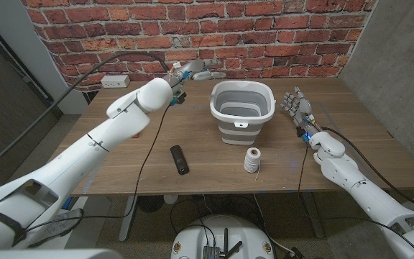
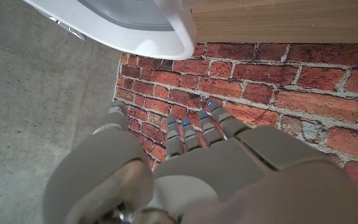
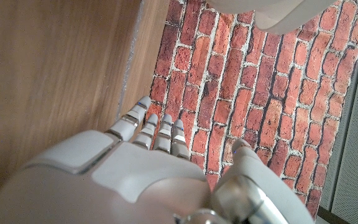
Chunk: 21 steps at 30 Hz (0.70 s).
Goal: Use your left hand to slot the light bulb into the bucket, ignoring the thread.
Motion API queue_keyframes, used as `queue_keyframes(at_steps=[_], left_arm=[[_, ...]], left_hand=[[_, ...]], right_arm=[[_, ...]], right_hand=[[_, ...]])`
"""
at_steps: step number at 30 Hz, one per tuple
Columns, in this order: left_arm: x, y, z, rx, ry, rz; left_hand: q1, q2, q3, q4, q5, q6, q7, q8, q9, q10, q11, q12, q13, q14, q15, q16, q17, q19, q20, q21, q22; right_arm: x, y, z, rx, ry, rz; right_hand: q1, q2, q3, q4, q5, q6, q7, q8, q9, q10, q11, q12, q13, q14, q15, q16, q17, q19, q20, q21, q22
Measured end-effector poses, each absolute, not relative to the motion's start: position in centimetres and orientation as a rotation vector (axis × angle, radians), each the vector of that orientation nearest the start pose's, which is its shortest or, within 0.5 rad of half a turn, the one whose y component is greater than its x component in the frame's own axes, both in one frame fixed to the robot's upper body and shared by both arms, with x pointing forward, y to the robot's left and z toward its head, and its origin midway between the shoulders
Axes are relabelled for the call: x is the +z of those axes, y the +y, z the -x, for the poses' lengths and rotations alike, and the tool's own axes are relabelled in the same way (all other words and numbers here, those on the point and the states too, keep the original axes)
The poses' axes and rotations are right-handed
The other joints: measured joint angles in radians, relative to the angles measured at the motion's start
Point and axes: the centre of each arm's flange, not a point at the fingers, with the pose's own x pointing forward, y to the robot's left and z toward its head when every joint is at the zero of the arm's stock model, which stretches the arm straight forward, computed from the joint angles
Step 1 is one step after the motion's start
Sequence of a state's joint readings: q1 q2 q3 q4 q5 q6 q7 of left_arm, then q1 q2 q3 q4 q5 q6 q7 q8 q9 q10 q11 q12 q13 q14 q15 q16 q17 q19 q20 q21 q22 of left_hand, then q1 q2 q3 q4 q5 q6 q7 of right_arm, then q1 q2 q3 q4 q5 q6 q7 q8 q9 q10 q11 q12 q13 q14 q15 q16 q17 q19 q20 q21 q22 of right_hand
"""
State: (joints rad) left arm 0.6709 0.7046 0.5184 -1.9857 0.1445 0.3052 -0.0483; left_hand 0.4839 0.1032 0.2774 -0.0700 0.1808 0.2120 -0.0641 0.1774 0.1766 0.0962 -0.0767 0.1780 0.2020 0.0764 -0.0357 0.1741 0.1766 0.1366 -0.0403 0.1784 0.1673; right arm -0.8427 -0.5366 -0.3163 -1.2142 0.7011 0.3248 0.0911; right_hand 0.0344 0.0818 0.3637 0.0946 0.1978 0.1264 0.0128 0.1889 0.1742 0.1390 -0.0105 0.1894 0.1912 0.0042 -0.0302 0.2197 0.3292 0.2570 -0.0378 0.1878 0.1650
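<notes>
Head view: left hand raised near the back of the wooden counter, just left of the white-and-grey collapsible plastic bucket, open and empty. Right hand upright right of the bucket, fingers spread, holding nothing. White spool of thread and black remote-like bar lay nearer.

Left wrist view: fingers extended toward brick wall.

Right wrist view: fingers straight.

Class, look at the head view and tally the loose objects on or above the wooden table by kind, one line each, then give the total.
Buckets: 1, the white and grey bucket
Thread spools: 1, the white thread
Black remote-like bars: 1, the black bar
Total: 3
</notes>
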Motion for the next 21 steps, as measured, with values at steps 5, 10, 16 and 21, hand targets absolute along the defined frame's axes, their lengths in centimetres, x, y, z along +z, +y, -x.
queue_keyframes(at_steps=[5,10,16,21], left_arm=[[12.2,17.3,-54.5,-0.113,-0.786,-0.907],[10.8,18.4,-54.9,-0.076,-0.791,-0.833],[9.0,19.7,-55.3,-0.035,-0.785,-0.749],[7.5,20.6,-55.7,-0.007,-0.773,-0.683]], left_hand=[[-0.018,0.000,-0.004,0.004,0.000,-0.016,0.005,0.000,0.000,-0.005,-0.005,0.000,-0.006,0.000,0.000,0.000,0.000,-0.004,0.004,0.000,0.000],[-0.047,0.007,-0.011,0.017,0.000,-0.046,0.010,-0.008,0.000,-0.011,0.000,0.000,-0.012,0.000,0.000,0.000,0.000,-0.010,-0.001,0.000,0.000],[-0.094,0.037,-0.012,0.043,0.000,-0.075,0.018,-0.008,0.000,-0.023,0.012,0.000,-0.016,-0.020,-0.001,0.000,0.000,-0.015,0.004,0.000,0.000],[-0.122,0.038,-0.014,0.052,0.000,-0.092,0.035,-0.008,-0.005,-0.039,0.028,0.000,-0.021,-0.032,0.000,0.000,0.000,-0.026,0.004,0.000,0.000]], right_arm=[[-3.7,-34.0,-65.5,0.161,-0.579,-0.054],[-3.9,-33.9,-65.6,0.166,-0.574,-0.047],[-4.1,-33.8,-65.9,0.169,-0.568,-0.042],[-4.2,-33.7,-66.0,0.169,-0.574,-0.042]], right_hand=[[0.000,0.000,0.000,0.000,0.006,0.000,0.000,0.000,0.000,0.000,0.000,0.000,0.000,0.000,0.000,0.000,0.000,0.000,0.000,0.000,0.000],[0.000,0.000,0.000,0.000,0.006,0.000,0.000,0.000,0.000,0.000,0.000,0.000,0.000,0.000,0.000,0.000,0.000,0.000,0.000,0.000,0.000],[0.000,0.000,-0.004,0.004,0.006,-0.004,0.004,0.000,0.000,0.000,0.000,0.000,0.000,0.000,0.000,0.000,-0.005,0.000,0.000,0.000,0.000],[0.000,0.000,-0.004,0.004,0.006,-0.004,0.004,0.000,0.000,0.000,0.000,0.000,0.000,0.000,0.000,0.000,-0.005,0.000,0.000,0.000,0.000]])
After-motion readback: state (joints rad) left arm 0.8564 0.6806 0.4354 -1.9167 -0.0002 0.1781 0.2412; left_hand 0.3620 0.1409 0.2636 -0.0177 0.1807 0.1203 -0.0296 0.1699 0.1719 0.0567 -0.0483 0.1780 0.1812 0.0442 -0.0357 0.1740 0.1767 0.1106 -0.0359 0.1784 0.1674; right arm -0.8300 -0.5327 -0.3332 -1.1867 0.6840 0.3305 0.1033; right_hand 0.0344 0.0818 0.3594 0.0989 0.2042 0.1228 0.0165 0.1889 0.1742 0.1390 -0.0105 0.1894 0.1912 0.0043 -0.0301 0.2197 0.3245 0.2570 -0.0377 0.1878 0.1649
